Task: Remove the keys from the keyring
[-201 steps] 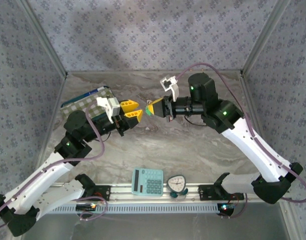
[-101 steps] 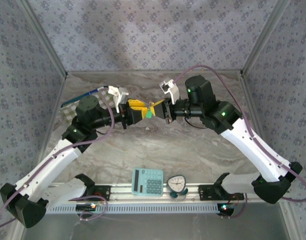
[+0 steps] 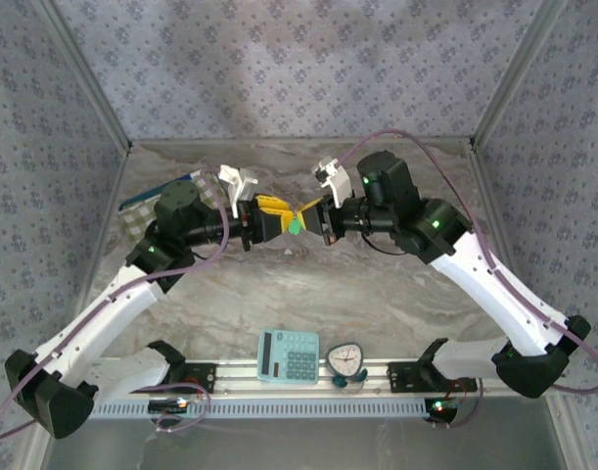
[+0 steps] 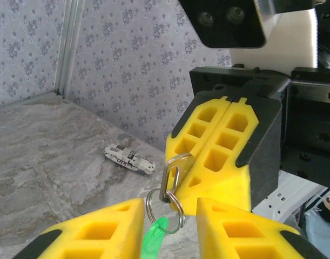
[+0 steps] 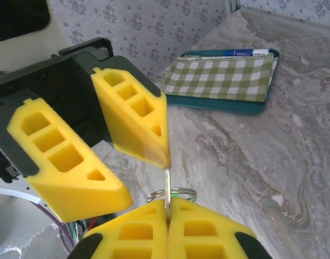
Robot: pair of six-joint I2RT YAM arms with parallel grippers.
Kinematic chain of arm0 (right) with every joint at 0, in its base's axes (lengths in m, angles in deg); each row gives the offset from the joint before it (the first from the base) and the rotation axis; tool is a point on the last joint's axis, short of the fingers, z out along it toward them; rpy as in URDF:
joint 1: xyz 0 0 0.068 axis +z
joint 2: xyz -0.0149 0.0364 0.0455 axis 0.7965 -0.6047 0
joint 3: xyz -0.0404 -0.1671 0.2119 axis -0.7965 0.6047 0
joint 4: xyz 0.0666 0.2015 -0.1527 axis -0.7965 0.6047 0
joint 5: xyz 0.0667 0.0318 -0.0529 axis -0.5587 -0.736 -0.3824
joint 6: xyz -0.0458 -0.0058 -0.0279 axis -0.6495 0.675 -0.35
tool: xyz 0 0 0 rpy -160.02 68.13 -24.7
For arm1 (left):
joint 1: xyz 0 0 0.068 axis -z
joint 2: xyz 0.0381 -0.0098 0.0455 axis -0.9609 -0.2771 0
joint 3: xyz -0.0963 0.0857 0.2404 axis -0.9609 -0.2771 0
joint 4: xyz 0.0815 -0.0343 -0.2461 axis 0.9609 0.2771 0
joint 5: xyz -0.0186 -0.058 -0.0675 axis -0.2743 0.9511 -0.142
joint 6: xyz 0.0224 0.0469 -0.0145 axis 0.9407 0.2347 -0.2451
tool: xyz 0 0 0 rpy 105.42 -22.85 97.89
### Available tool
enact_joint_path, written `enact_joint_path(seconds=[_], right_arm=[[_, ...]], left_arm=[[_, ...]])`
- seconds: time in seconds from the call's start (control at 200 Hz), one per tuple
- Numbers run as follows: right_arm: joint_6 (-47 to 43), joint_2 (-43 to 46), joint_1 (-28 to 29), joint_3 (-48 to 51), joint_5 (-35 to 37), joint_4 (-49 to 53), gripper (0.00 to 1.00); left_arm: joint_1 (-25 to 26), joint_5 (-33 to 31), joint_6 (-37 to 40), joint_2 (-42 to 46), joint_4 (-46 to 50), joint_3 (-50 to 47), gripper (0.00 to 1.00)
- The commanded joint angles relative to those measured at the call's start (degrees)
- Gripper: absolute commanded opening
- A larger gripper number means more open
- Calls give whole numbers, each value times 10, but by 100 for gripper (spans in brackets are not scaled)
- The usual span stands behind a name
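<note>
A silver key (image 4: 174,174) sticks out of my right gripper (image 5: 167,203), which is shut on its blade and held above the table. From the key's slot hangs the keyring (image 4: 165,208), carrying a green tag (image 4: 152,238). My left gripper (image 4: 170,205) faces it, open, one yellow finger on each side of the ring and neither one pressing it. In the right wrist view the ring (image 5: 175,192) peeks out behind the key (image 5: 167,186), and one left fingertip (image 5: 156,154) sits right at the key's top end. From above, the left gripper (image 3: 279,219) and the right gripper (image 3: 307,212) meet at the green tag (image 3: 296,224).
A teal tray (image 5: 219,104) with a green checked cloth and a pen (image 5: 236,53) lies at the back left. A small white patterned object (image 4: 128,158) lies on the marble table. A calculator (image 3: 289,354) and a small round timer (image 3: 345,360) sit at the near edge.
My left arm has swung in and turned toward the right gripper, bringing its fingers around the hanging ring. The right gripper has kept hold of the key, almost still.
</note>
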Motion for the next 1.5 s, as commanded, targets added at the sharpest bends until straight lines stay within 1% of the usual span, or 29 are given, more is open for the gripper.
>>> enact_joint_path(seconds=[0.0,0.16,0.25,0.39,0.465,0.53,0.645,0.97,1.099,1.299,1.404,1.494], right_arm=[[-14,-4,6,-22,23,11,0],[-16,-8,8,-26,29,10,0],[-17,-9,9,-29,30,10,0],[-20,-10,10,-31,34,10,0],[-21,-10,11,-31,33,10,0],[-22,-8,13,-31,33,9,0],[-23,-7,13,-28,40,8,0],[-11,-2,8,-18,43,5,0],[8,7,-5,-4,32,-16,0],[47,13,-30,8,-17,-50,0],[59,15,-34,15,-21,-56,0],[48,17,-34,13,-13,-58,0]], left_arm=[[3,20,1,-4,10,26,31],[12,15,12,-11,24,34,30],[16,10,21,-16,36,40,26],[21,3,32,-23,48,43,21],[22,-1,36,-25,52,43,14],[22,0,37,-27,52,44,5],[24,-5,42,-27,54,44,0],[26,-13,51,-9,42,26,0],[29,-15,54,2,38,9,0],[36,-35,57,23,28,-20,0],[39,-43,64,37,18,-38,0],[40,-58,66,44,19,-48,0]])
